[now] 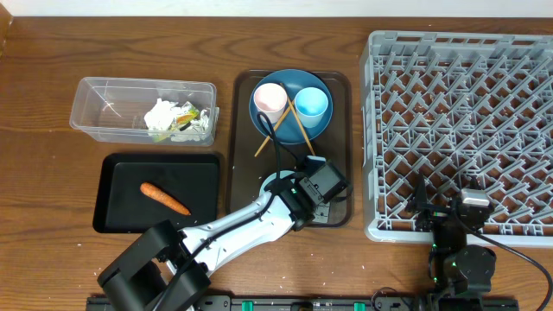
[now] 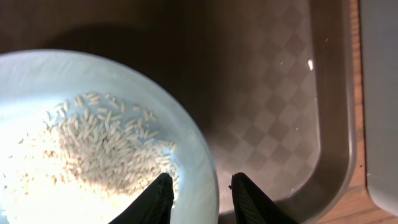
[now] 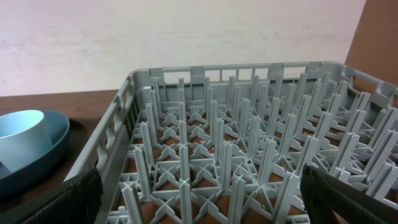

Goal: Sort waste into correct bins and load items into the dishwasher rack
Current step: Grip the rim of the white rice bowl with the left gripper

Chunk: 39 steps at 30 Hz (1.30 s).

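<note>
A: Overhead?
B: The carrot lies in the black tray, long axis running far-left to near-right.
A: Left wrist?
B: The left gripper, fingers apart, straddles the bowl rim. The bowl holds rice and sits on the brown tray.
A: Right wrist?
B: The right gripper is spread wide at the rack edge.

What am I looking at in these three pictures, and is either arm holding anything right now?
Two robot arms at a table. The overhead view shows everything: left arm, right arm, grey rack, clear box with tissue, black tray with a carrot, and a blue plate. The other two cameras ride the wrists. The left one shows its jaws open astride the rim of a bowl of rice, not yet gripping. The right one shows its jaws open, empty, facing the rack.
</note>
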Motion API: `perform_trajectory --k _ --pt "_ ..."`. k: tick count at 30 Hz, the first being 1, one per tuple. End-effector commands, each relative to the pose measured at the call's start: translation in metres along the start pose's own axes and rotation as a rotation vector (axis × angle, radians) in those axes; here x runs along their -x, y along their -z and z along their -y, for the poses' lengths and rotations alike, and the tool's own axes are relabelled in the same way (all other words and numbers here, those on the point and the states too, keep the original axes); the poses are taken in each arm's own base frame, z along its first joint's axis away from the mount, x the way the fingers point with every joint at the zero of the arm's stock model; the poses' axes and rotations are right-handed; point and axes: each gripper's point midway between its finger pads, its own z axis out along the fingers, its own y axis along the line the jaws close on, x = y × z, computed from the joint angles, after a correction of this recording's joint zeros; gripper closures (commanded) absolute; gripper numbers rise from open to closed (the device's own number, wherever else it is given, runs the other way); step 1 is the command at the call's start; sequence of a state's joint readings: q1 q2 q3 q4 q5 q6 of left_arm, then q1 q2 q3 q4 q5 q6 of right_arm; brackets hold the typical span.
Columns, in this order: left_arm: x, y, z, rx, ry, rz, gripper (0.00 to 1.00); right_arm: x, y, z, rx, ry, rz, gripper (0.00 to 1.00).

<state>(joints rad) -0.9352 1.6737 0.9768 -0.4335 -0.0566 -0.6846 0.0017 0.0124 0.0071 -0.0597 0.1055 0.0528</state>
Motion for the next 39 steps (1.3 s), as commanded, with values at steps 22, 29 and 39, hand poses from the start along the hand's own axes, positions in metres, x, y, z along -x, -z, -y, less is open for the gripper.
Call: perform_trajectory --k 22,29,39 --pt "-0.001 -0.016 -0.006 0.039 0.009 0.004 0.66 -0.001 0.0 -0.002 0.008 -0.013 -0.002 0.01" --pt "0.01 -0.007 -0.006 0.04 0.011 0.053 0.66 -0.001 0.0 -0.002 0.008 -0.013 -0.001 0.01" --pt "0.007 -0.005 -0.008 0.048 0.009 0.043 0.77 -0.001 0.0 -0.002 0.008 -0.013 -0.001 0.01"
